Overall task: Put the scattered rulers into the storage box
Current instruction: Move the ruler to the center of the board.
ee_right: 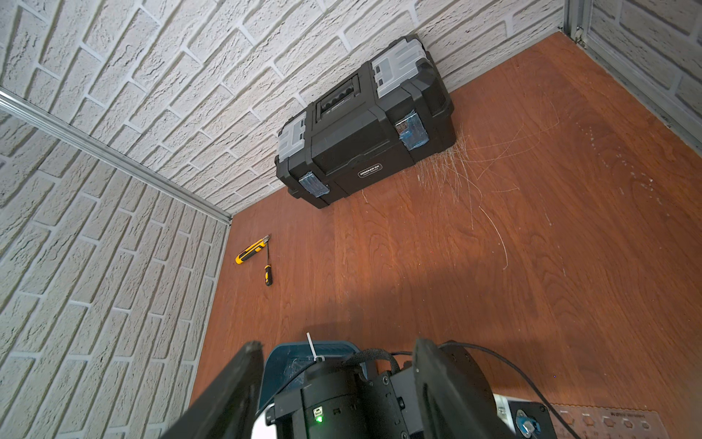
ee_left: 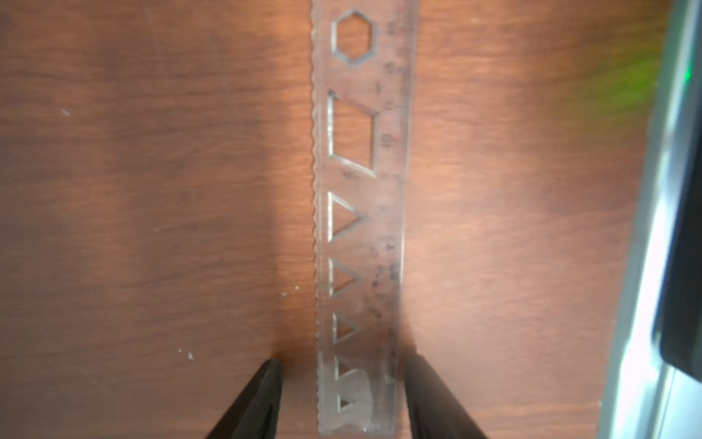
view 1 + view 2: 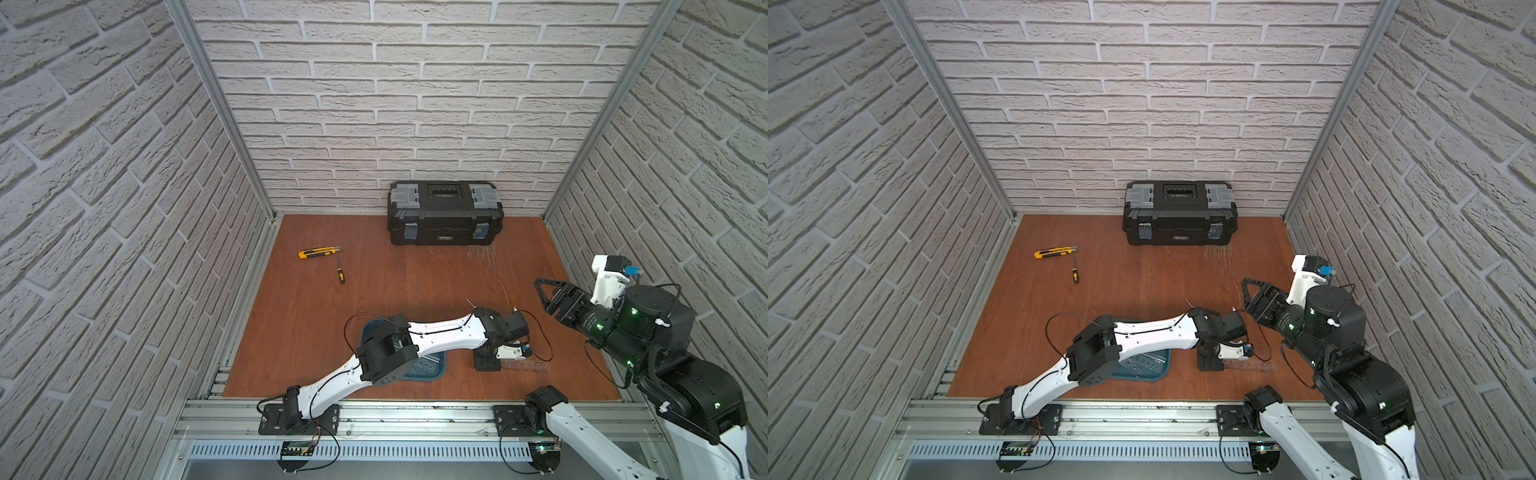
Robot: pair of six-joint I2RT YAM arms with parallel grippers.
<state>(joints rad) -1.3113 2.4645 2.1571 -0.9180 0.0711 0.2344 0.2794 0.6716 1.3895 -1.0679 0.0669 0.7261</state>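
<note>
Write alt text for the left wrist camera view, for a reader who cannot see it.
A clear plastic ruler with hexagon, parallelogram and triangle cut-outs lies on the brown wooden table, its near end between the open black fingers of the left gripper. A gap shows between one finger and its wavy edge.

You have a black toolbox [image 3: 445, 214] standing shut against the back edge of the desk [image 3: 395, 286], a little right of its middle. It has 2 grey lid compartments on top and 2 bluish latches on its front. Just in front of its right half, a fan of pale scratches [image 1: 456, 171] marks the wood. Toward the back-left corner lies a yellow-black utility knife [image 3: 318, 252], blade end pointing at the toolbox side. A small screwdriver [image 3: 340, 272] has its tip at that blade end; you cannot tell whether they touch. Its handle points to the front edge. Brick-pattern walls [image 3: 415, 104] close 3 sides.
</note>
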